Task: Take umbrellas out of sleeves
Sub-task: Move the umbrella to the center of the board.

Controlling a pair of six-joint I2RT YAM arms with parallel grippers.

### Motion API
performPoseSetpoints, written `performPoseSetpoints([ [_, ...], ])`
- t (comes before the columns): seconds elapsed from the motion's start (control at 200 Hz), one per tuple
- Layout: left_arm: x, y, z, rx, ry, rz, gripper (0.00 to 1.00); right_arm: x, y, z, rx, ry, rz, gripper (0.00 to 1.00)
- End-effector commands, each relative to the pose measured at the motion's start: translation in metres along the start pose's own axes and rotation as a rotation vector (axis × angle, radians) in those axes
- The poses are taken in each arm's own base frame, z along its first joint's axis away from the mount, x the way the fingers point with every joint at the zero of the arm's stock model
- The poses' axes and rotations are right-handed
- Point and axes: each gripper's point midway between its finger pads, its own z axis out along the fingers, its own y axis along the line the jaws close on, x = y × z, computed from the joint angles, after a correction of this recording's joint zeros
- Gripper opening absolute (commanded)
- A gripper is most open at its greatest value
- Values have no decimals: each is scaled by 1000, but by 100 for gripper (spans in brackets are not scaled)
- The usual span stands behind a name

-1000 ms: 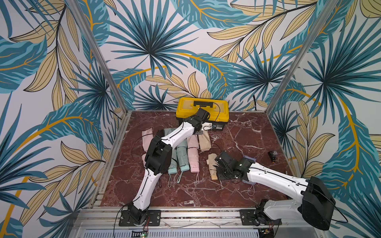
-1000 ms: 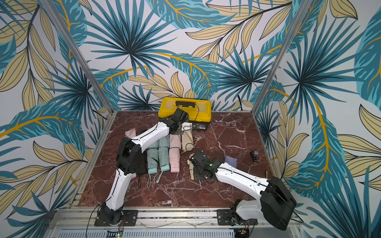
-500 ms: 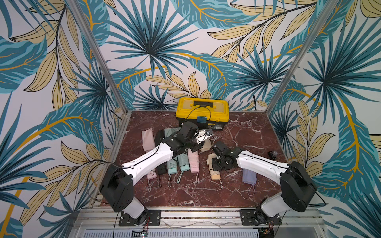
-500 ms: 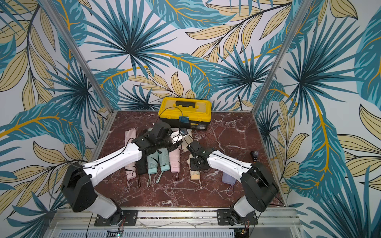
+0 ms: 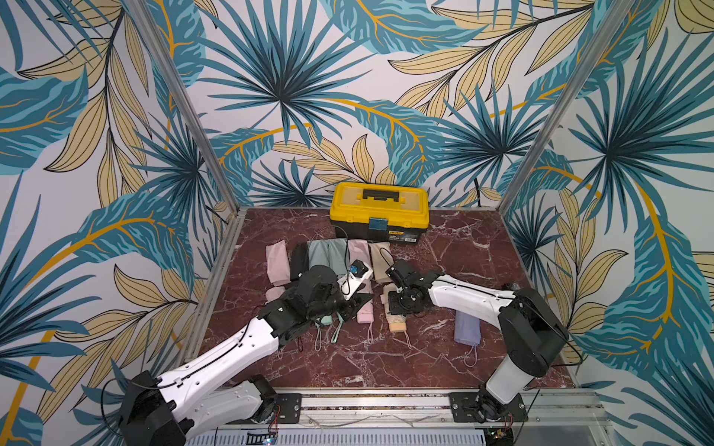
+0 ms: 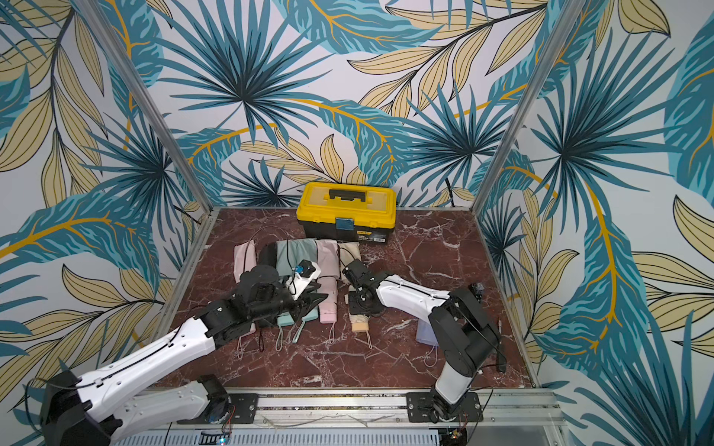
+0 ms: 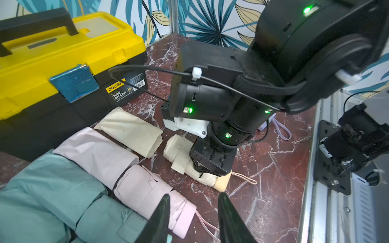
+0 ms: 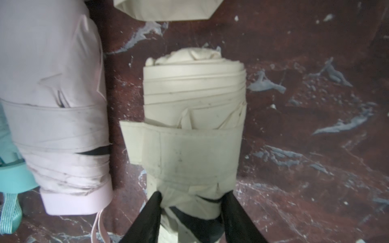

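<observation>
Right gripper point(image 8: 193, 194) clasps the beige umbrella point(image 8: 193, 101) by its handle end, sleeve point(image 8: 166, 10) at twelve o'clock; left gripper point(image 7: 193, 195) hangs half-open, empty. Best held squarely, lifted level.

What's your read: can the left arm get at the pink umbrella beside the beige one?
Likely yes: the left fingers stand open well above the pink umbrella near its handle, nothing between.

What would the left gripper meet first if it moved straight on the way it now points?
Probably the pink umbrella, whose handle end lies ahead of the left gripper. Depth is unclear: it might instead land on the marble tabletop beside it.
</observation>
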Motion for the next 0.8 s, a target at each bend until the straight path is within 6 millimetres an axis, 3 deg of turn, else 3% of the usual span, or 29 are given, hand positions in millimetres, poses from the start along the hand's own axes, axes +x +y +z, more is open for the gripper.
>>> performPoseSetpoints([
  [0.0, -3, 0, -8, -8, -39, -99, 39, 6, 4, 13, -17, 34, 6, 47],
  [0.27, 8, 2, 7, -7, 14, -184, 39, 2, 12, 19, -47, 34, -2, 47],
  [0.796, -6, 5, 23, -8, 26, -114, 40, -16, 25, 12, -72, 11, 1, 47],
])
